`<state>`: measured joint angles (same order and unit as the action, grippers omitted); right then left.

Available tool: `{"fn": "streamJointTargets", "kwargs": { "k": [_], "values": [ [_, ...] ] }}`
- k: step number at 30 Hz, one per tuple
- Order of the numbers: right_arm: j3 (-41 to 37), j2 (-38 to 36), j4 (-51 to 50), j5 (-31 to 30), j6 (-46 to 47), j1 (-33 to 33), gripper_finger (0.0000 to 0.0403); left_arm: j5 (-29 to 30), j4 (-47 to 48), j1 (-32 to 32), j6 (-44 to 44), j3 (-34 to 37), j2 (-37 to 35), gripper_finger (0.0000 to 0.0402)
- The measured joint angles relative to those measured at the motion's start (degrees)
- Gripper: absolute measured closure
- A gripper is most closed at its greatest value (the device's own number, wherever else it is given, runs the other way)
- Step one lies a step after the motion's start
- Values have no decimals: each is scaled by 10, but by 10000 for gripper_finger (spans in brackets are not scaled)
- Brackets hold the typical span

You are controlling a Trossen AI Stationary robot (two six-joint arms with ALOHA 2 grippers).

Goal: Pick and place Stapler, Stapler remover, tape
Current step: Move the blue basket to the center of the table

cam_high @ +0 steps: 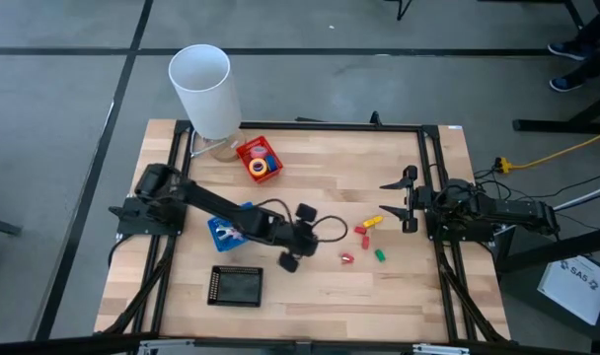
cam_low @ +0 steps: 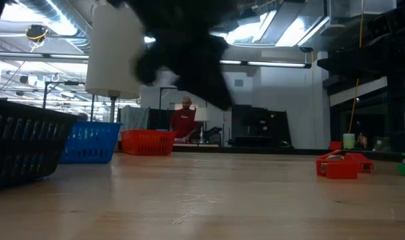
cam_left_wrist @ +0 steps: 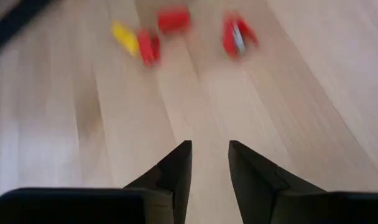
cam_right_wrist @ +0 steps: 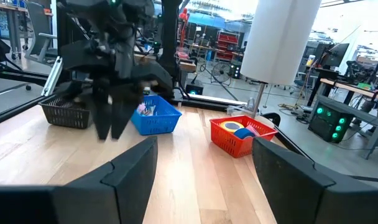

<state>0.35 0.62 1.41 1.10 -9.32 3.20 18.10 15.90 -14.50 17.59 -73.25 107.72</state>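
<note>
Tape rolls [cam_high: 262, 165] fill the red basket [cam_high: 245, 150]; left pincer [cam_left_wrist: 210, 163] released, right pincer [cam_right_wrist: 204, 165] released.

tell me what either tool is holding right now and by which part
Nothing is held. The left tool hangs open and empty over bare table; the right tool waits open at the table's right edge.

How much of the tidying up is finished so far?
Done: tape rolls sit in the red basket, and something is in the blue basket. In hand: nothing; the left hand hangs empty over the table, the right hand waits at the right edge. Left: small coloured pieces lie loose on the wood.
</note>
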Motion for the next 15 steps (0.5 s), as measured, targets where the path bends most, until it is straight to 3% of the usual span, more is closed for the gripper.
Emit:
{"fn": "streamJointTargets", "kwargs": {
  "k": [4, 8, 15],
  "values": [
    [0, 0, 0, 0, 0, 0, 140, 14, 163, -21, -77, 2, -49, 301],
    [0, 0, 0, 0, 0, 0, 140, 5, 295, -34, -246, 1, -109, 304],
    [0, 0, 0, 0, 0, 0, 140, -128, 491, -61, -510, 1, -175, 314]
  ]
}}
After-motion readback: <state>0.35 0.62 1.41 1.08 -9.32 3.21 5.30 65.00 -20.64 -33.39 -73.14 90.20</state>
